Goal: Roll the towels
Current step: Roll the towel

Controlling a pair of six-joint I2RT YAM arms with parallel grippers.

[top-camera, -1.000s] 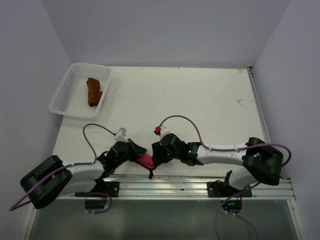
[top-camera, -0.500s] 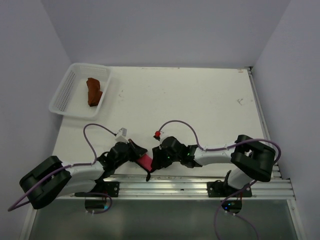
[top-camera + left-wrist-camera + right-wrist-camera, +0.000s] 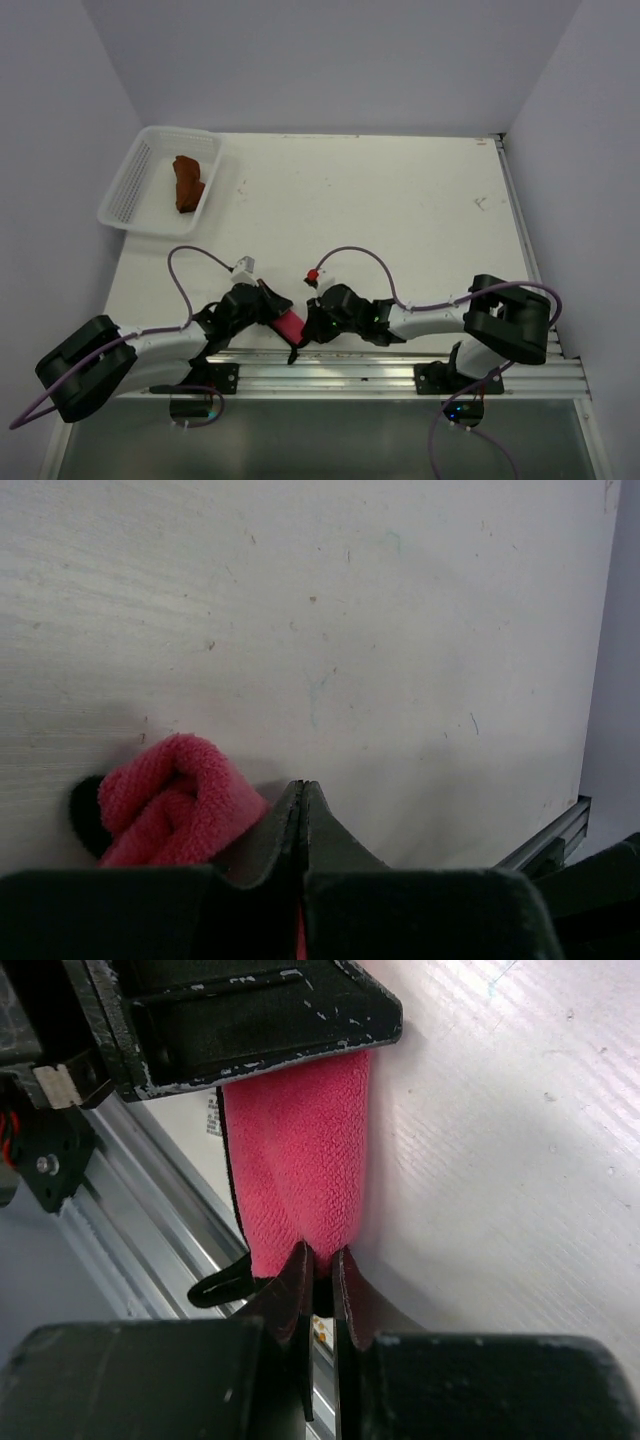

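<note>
Pink towel (image 3: 290,323): six o'clock; we judge it soft, limp.
Left gripper (image 3: 302,798): clamped on one end.
Right gripper (image 3: 320,1262): pinching opposite end; we favour corners.

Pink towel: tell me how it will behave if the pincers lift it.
Probably floppy: the pink towel folds into soft loops in the left wrist view and would likely sag between grips. Likely light, since the right pincer holds it by a thin pinched edge. Its fuzzy pile should resist slipping, though the roll may loosen if released.
</note>
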